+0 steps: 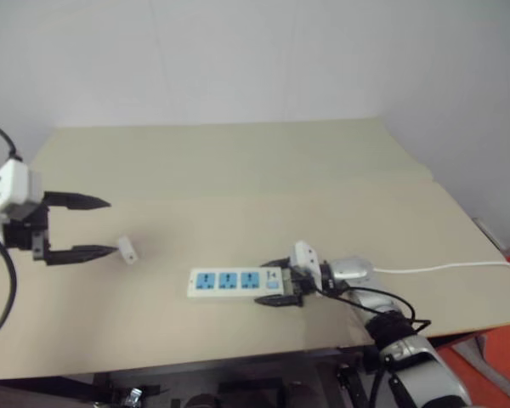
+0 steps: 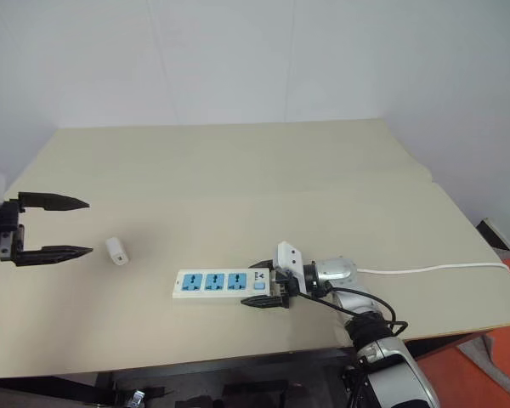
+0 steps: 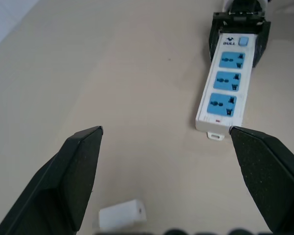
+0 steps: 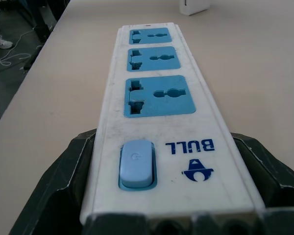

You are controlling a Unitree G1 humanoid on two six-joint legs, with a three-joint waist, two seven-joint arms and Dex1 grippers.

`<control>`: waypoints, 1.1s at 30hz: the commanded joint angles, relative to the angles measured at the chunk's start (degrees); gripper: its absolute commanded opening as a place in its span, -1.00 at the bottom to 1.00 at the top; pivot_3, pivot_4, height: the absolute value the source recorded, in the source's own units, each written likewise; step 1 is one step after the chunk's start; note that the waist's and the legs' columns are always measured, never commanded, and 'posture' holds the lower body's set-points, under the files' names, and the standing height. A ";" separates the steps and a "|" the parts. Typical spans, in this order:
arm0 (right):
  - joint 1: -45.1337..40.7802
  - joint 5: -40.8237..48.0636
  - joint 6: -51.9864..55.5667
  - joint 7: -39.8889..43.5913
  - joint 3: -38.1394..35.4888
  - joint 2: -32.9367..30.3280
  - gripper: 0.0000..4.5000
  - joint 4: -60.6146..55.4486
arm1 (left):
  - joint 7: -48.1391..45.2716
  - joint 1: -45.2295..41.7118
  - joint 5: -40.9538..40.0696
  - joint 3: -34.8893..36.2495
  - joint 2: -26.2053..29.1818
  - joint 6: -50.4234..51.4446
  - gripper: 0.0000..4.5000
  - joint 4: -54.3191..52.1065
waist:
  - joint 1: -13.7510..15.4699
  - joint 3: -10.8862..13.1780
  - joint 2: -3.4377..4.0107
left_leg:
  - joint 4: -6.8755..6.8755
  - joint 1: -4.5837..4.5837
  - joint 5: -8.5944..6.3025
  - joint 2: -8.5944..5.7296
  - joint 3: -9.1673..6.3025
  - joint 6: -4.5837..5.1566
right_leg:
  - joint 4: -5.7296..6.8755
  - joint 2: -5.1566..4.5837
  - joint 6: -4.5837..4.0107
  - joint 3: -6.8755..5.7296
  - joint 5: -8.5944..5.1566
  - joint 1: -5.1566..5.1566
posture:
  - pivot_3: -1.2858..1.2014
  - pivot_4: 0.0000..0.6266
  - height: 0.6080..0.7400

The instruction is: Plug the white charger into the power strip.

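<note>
The power strip [image 1: 229, 282] lies flat near the table's front edge, a long white bar with three blue socket faces and a small blue switch [image 4: 136, 164]. My right gripper [image 2: 259, 285] is shut on its switch end, one black finger on each long side. The white charger [image 1: 127, 249] lies on its side on the table to the left of the strip, apart from it. Just left of the charger and above the table, my left gripper [image 1: 112, 226] stands wide open with nothing between its fingers. In the left wrist view the charger [image 3: 122, 214] sits low between the spread fingers.
The strip's white cord [image 1: 442, 269] runs right across the beige table [image 1: 238, 170] toward its right edge. A pale wall stands behind the table. The front edge lies close below the strip.
</note>
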 commanded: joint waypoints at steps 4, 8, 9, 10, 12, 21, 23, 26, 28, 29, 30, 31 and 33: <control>-1.67 -0.84 -4.07 0.43 0.37 1.60 0.53 2.69 | -5.04 -14.28 4.10 -14.14 8.20 -9.89 1.00 15.65 | 0.10 0.06 -0.11 | 0.04 -0.01 0.00 0.02 0.01 0.00 | 0.01 0.04 0.00 0.00 0.00 0.00 | 0.03 -0.52 1.00; -2.27 -0.68 -4.45 0.90 0.24 2.05 0.53 3.83 | -5.04 -25.40 9.91 -29.94 11.36 -22.27 1.00 22.63 | 0.15 0.08 -0.15 | 0.06 -0.01 0.00 0.03 0.03 0.00 | 0.02 0.05 0.01 0.04 0.00 0.00 | 0.03 -0.52 1.00; -2.42 -0.69 -4.56 0.94 0.22 2.15 0.53 4.14 | -5.04 -28.88 10.79 -33.25 10.80 -24.37 1.00 24.16 | 0.35 0.09 -0.16 | 0.06 -0.01 0.00 0.03 0.03 0.00 | 0.03 0.06 0.01 0.04 0.00 0.01 | 0.03 -0.52 1.00; -2.51 -0.71 -4.64 0.97 0.22 2.23 0.53 4.29 | -5.04 -32.75 12.09 -36.68 9.81 -27.04 1.00 25.80 | 0.38 0.09 -0.17 | 0.08 -0.01 0.00 0.04 0.03 0.00 | 0.05 0.07 0.01 0.04 0.00 0.01 | 0.03 -0.52 1.00; -2.67 -0.63 -4.56 1.08 0.23 2.40 0.53 4.40 | -5.04 -39.43 14.69 -44.01 8.28 -32.34 1.00 28.29 | 0.86 0.12 -0.23 | 0.12 -0.02 0.00 0.06 0.05 0.00 | 0.06 0.12 0.01 0.05 0.00 0.01 | 0.03 -0.52 1.00; -1.70 -0.20 -3.12 1.59 0.09 2.26 0.53 2.61 | -5.04 -59.17 30.63 -65.67 -1.67 -67.90 1.00 47.89 | 0.96 0.14 -0.26 | 0.25 -0.19 0.00 0.12 0.11 0.01 | 0.03 0.17 0.01 0.10 0.00 -0.12 | 0.03 -0.52 1.00; -1.32 -0.07 -2.60 1.69 0.07 1.99 0.53 1.83 | -5.04 -60.55 33.76 -67.49 -4.20 -74.22 1.00 51.38 | 1.00 0.14 -0.26 | 0.28 -0.27 0.00 0.13 0.12 0.01 | 0.03 0.18 0.01 0.09 0.00 -0.17 | 0.03 -0.52 1.00; -1.10 0.09 -1.91 1.78 -0.03 1.68 0.53 1.05 | -5.04 -61.19 36.23 -67.48 -7.03 -80.77 1.00 54.99 | 1.01 0.14 -0.26 | 0.29 -0.30 0.00 0.14 0.12 0.02 | 0.02 0.17 0.01 0.08 0.00 -0.19 | 0.03 -0.52 1.00; -0.94 0.06 -1.36 1.84 -0.03 1.38 0.53 0.48 | -5.04 -61.05 38.08 -66.14 -9.24 -86.15 1.00 56.67 | 1.10 0.14 -0.26 | 0.30 -0.31 0.00 0.14 0.12 0.02 | 0.03 0.16 0.01 0.07 0.00 -0.19 | 0.03 -0.52 1.00; -0.87 0.06 -1.12 1.86 -0.02 1.24 0.53 0.25 | -5.04 -61.04 38.53 -65.70 -10.03 -87.39 1.00 57.45 | 1.20 0.14 -0.27 | 0.31 -0.32 0.00 0.14 0.12 0.02 | 0.03 0.15 0.01 0.06 0.00 -0.19 | 0.03 -0.52 1.00; -0.87 0.03 -0.94 1.83 0.03 1.10 0.53 0.06 | -5.04 -61.04 39.25 -65.22 -10.89 -89.45 1.00 58.13 | 1.26 0.14 -0.27 | 0.33 -0.34 0.00 0.14 0.11 0.02 | 0.03 0.14 0.02 0.05 0.00 -0.19 | 0.03 -0.52 1.00; -0.90 0.02 -0.79 1.81 0.08 0.98 0.53 -0.11 | -4.88 -61.23 40.53 -65.03 -11.56 -91.11 1.00 58.66 | 1.28 0.14 -0.27 | 0.37 -0.36 0.00 0.13 0.11 0.02 | 0.05 0.13 0.02 0.04 0.00 -0.19 | 0.03 -0.52 1.00; -1.05 0.04 -0.49 1.72 0.08 0.85 0.53 -0.28 | -3.46 -61.76 43.67 -64.73 -12.62 -94.63 1.00 59.46 | 1.26 0.14 -0.27 | 0.38 -0.37 0.00 0.13 0.11 0.02 | 0.04 0.13 0.02 0.03 0.01 -0.19 | 0.03 -0.52 1.00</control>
